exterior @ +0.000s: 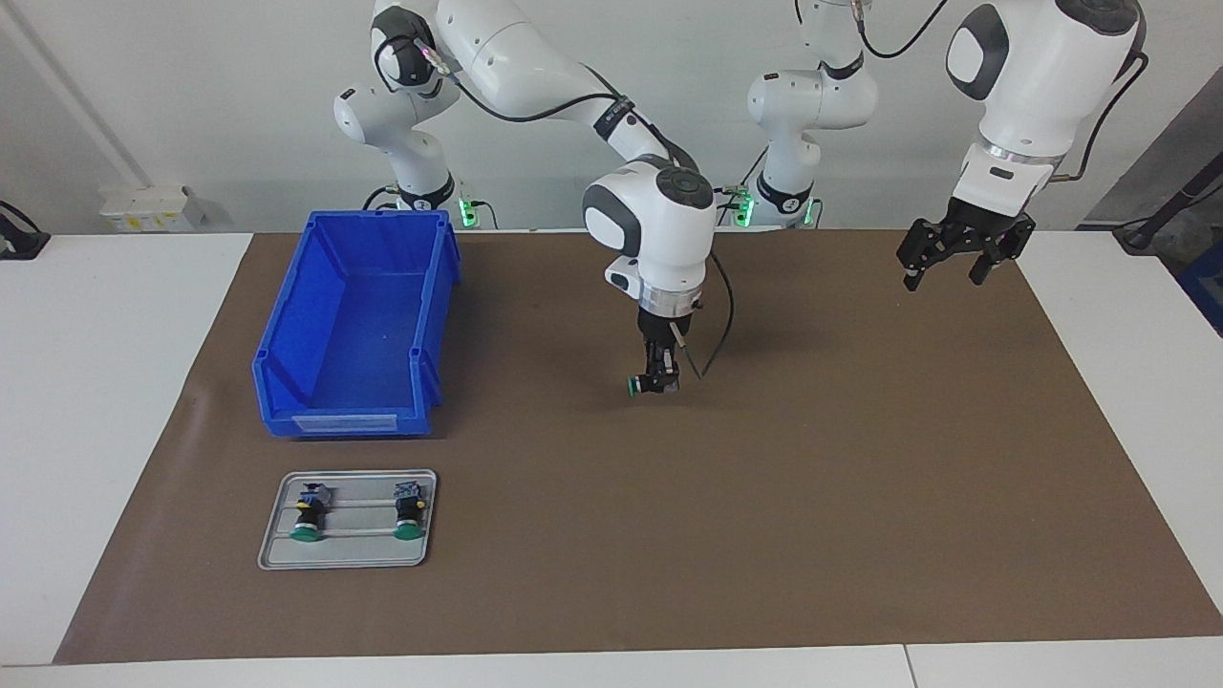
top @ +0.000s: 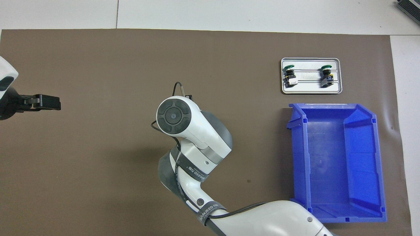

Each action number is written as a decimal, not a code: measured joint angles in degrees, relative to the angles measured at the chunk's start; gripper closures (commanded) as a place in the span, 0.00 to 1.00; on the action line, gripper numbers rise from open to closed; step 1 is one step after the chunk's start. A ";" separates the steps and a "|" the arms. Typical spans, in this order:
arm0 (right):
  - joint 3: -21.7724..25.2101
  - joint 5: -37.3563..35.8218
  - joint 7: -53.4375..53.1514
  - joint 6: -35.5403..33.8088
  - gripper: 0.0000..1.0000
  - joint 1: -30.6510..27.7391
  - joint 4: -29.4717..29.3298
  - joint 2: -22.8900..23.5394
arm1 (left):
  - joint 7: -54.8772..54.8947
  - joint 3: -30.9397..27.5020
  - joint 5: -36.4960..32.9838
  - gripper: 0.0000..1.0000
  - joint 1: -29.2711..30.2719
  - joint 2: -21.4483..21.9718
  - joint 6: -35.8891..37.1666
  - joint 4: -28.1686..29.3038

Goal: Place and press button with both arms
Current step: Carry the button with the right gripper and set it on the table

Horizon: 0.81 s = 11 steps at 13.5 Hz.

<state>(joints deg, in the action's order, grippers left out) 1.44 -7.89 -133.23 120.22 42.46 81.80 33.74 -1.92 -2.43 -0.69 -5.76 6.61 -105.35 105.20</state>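
Note:
My right gripper (exterior: 657,380) is over the middle of the brown mat, pointing down and shut on a button (exterior: 634,385). The button lies sideways in the fingers, its green cap toward the right arm's end of the table. I cannot tell whether it touches the mat. In the overhead view the right wrist (top: 174,115) hides the gripper and that button. My left gripper (exterior: 946,275) hangs open and empty in the air over the left arm's end of the mat, also seen in the overhead view (top: 42,102). Two more buttons (exterior: 308,516) (exterior: 409,513) lie on a grey tray (exterior: 354,556).
An empty blue bin (exterior: 354,334) stands toward the right arm's end, nearer to the robots than the tray. In the overhead view the bin (top: 328,157) lies below the tray (top: 311,88) with its two buttons (top: 289,74) (top: 326,76). The brown mat (exterior: 812,497) covers the table.

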 measured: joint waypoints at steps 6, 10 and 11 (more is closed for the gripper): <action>-0.12 2.83 -3.68 5.58 1.00 0.69 -0.44 2.87 | 2.39 0.01 2.27 0.00 0.07 0.00 -0.92 0.37; -0.12 3.09 -3.68 5.57 1.00 0.71 0.84 3.08 | 4.97 0.22 2.37 0.00 0.07 0.00 -1.00 0.38; -0.12 3.08 -3.68 5.55 0.78 0.73 1.35 3.09 | 5.70 0.24 2.39 0.00 0.06 0.00 -1.00 0.38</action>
<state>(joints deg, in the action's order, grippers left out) 1.32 -4.80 -136.91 125.76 43.19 83.15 36.83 3.78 -2.19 1.70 -5.69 6.61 -106.35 105.58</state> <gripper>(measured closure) 0.678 0.000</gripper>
